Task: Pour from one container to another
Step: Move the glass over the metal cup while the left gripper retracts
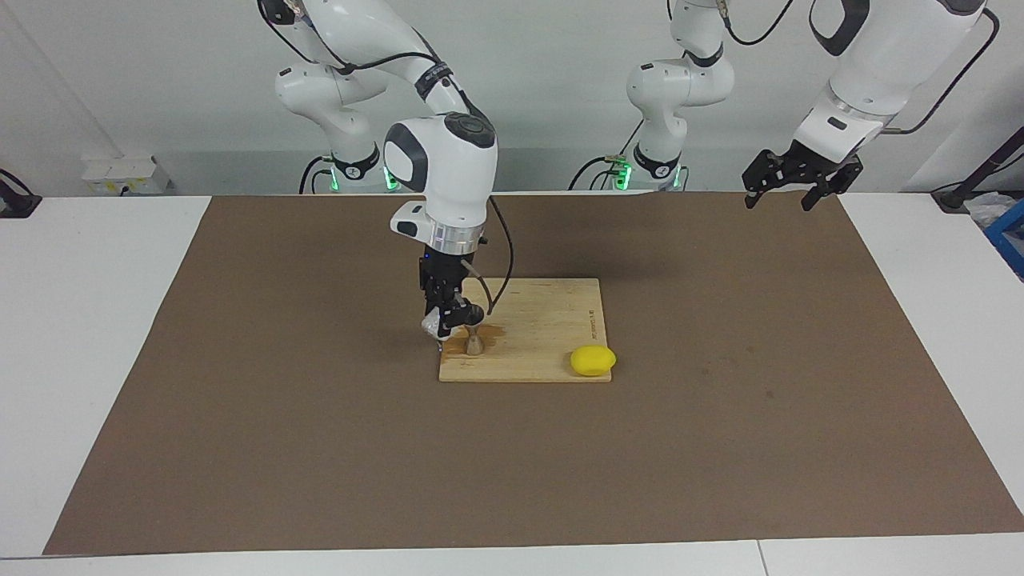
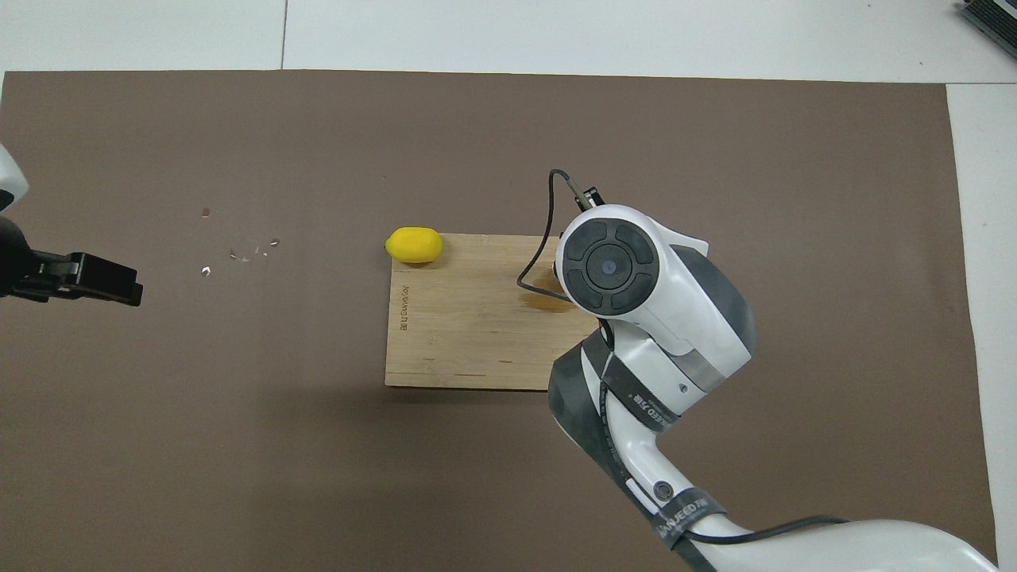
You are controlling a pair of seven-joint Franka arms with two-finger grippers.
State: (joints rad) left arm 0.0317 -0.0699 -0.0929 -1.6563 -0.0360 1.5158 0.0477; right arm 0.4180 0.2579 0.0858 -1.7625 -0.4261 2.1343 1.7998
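Note:
My right gripper is shut on the small clear glass cup and holds it tilted just above the steel jigger. The jigger stands upright on the wooden board, at the board's corner toward the right arm's end. A wet brown stain lies on the board beside the jigger. In the overhead view the right arm's wrist hides the cup and jigger; only part of the stain shows. My left gripper waits open and empty, raised over the mat's edge by its base; it also shows in the overhead view.
A yellow lemon lies against the board's corner farthest from the robots, toward the left arm's end. A brown mat covers the table. A few small shiny specks lie on the mat near the left gripper.

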